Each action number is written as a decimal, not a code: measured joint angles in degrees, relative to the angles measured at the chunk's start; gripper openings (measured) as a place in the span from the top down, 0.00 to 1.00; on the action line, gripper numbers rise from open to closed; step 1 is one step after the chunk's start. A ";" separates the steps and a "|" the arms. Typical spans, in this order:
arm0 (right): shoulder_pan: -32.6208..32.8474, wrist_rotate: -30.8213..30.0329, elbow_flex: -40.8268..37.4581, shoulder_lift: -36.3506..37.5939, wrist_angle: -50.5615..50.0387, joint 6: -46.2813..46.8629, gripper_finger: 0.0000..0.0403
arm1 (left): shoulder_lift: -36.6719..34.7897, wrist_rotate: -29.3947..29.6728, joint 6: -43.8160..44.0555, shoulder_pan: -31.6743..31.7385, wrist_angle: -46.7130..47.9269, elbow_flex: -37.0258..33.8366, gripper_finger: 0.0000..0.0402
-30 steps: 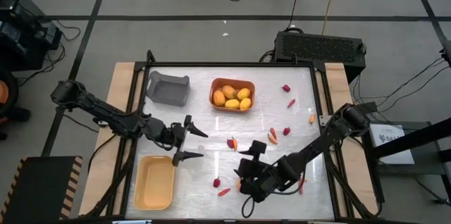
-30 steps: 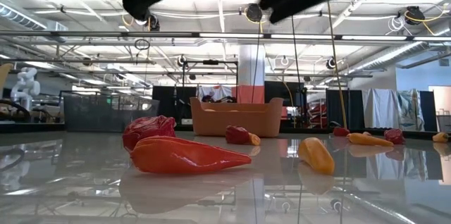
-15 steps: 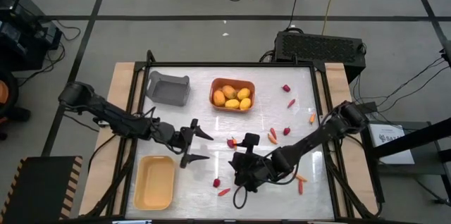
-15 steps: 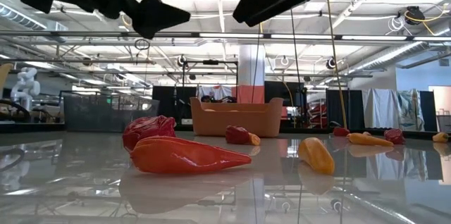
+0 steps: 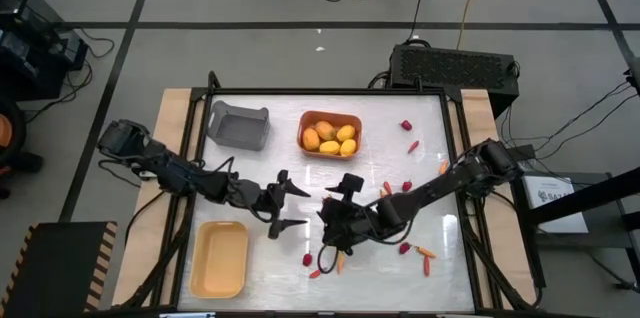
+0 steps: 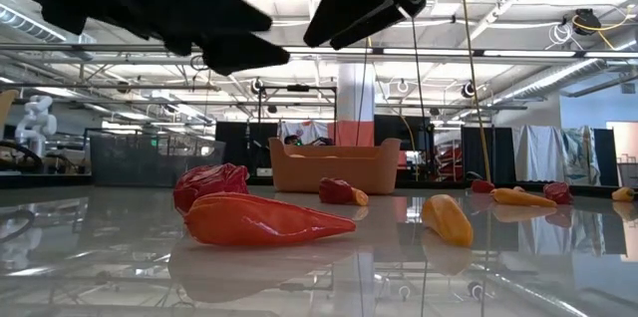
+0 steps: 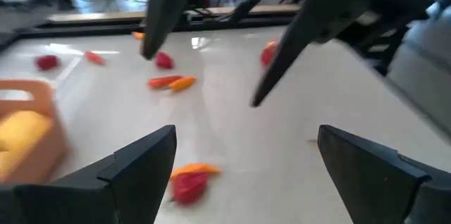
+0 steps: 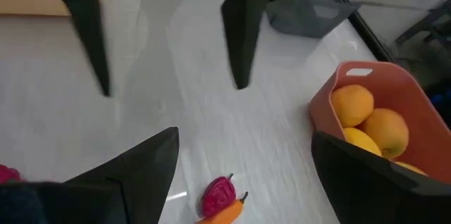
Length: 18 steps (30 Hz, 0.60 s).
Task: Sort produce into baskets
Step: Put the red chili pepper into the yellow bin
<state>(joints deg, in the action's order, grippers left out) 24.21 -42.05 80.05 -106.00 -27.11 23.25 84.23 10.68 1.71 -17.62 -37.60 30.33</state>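
Broadly, the white bench [image 5: 290, 148] carries the whole job, and both arms lean in over its middle with little room between them. Of the three baskets, the pale yellow basket [image 5: 221, 259] sits empty at the near left, the grey basket [image 5: 239, 125] stands empty at the far left, and the orange basket [image 5: 331, 134] at the far middle holds the yellow fruits [image 5: 330, 139]. The left gripper [image 5: 283, 207] hangs with its jaws spread wide and nothing in them, just left of the right gripper [image 5: 329, 214], which is likewise wide open and empty. What is left loose are the small pieces: a berry and carrot pair [image 8: 221, 201] lying touching right beneath the right gripper, a berry [image 5: 307, 259] and a carrot [image 5: 317, 273] near the front edge, and more scattered off to the right. The step in hand looks like a pick from the middle; it would go best if one gripper drops straight over a single piece and closes low on it. The touching pair could come up together, and the neighbouring arm crowds the approach.
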 joint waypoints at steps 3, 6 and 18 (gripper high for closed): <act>-0.88 0.16 0.00 0.00 -0.04 0.20 0.22 | 0.02 0.43 -1.93 1.26 1.79 0.00 0.12; -1.90 1.15 0.00 0.00 -0.34 -0.24 0.22 | 0.02 0.54 -2.05 2.34 1.95 0.00 0.12; -5.37 20.55 0.00 0.20 -2.23 -0.97 0.22 | 1.87 10.62 13.08 3.70 3.69 -2.38 0.12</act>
<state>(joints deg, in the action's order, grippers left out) 18.83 -21.50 80.05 -105.80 -29.34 22.28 86.09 21.30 14.79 -13.92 -33.91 27.94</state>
